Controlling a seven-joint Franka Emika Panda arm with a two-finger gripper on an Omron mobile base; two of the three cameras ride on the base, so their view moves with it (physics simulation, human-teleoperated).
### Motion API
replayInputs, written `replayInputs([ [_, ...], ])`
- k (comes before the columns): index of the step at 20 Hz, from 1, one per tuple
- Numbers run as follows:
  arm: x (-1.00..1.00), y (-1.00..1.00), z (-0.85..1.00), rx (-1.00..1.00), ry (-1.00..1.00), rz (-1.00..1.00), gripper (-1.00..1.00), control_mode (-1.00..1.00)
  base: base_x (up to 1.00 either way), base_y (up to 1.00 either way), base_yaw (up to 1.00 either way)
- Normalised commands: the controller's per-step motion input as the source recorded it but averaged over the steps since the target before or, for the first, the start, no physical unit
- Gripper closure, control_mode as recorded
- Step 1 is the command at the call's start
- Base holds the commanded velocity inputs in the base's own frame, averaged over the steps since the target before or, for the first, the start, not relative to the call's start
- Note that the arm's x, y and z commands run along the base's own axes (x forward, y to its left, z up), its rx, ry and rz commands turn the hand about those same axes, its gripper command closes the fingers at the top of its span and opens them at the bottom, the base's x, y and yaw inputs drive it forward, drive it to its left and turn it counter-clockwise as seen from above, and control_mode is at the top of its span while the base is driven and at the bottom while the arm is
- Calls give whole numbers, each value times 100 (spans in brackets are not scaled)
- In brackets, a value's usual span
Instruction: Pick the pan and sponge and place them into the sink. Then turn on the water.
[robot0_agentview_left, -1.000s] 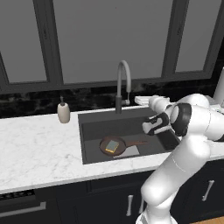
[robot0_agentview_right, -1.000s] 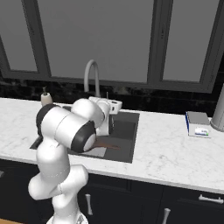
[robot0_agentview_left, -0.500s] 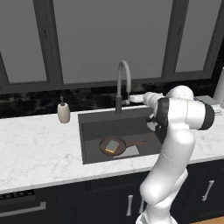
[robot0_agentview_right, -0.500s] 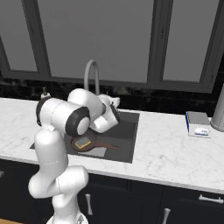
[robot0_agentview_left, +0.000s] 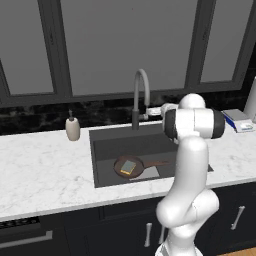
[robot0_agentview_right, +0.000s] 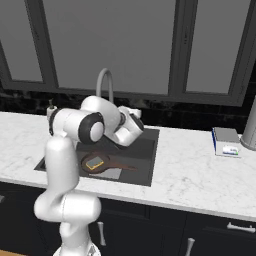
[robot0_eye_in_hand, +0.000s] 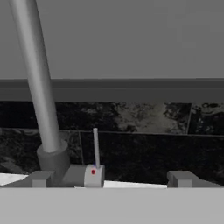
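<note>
The dark reddish-brown pan (robot0_agentview_left: 120, 167) lies on the bottom of the sink (robot0_agentview_left: 102, 150), its long handle pointing right. The yellow sponge (robot0_agentview_left: 128, 167) with its grey-green top rests inside the pan (robot0_agentview_right: 90, 167); the sponge (robot0_agentview_right: 94, 163) also shows from the right. My gripper (robot0_agentview_left: 154, 113) is raised at the back of the sink (robot0_agentview_right: 145, 167), close to the base of the arched faucet (robot0_agentview_left: 141, 92). In the hand view the gripper (robot0_eye_in_hand: 109, 178) is open, facing the faucet's thin upright lever (robot0_eye_in_hand: 95, 146) and pipe (robot0_eye_in_hand: 37, 87). No water is visible.
A soap dispenser (robot0_agentview_left: 73, 129) stands on the counter left of the sink. A blue-and-white box (robot0_agentview_right: 226, 142) and a tall grey cylinder (robot0_agentview_right: 250, 127) sit on the counter at the right. Dark backsplash and windows close off the back.
The arm has swung the hand from over the sink's right side back toward the faucet base. The gripper stayed open; pan and sponge have not moved.
</note>
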Motion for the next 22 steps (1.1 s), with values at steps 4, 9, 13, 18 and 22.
replayInputs([
  [4,0,-17,-22,1,-5,6,-100,-100,0,0,0],
  [9,9,-17,-32,0,-19,8,-100,-100,0,0,0],
  [13,8,-22,-48,0,-26,8,-100,-100,0,0,0],
  [18,9,-28,-44,0,-18,7,-100,-100,0,0,0],
  [22,-8,-36,-44,0,-2,11,-100,-100,0,0,0],
])
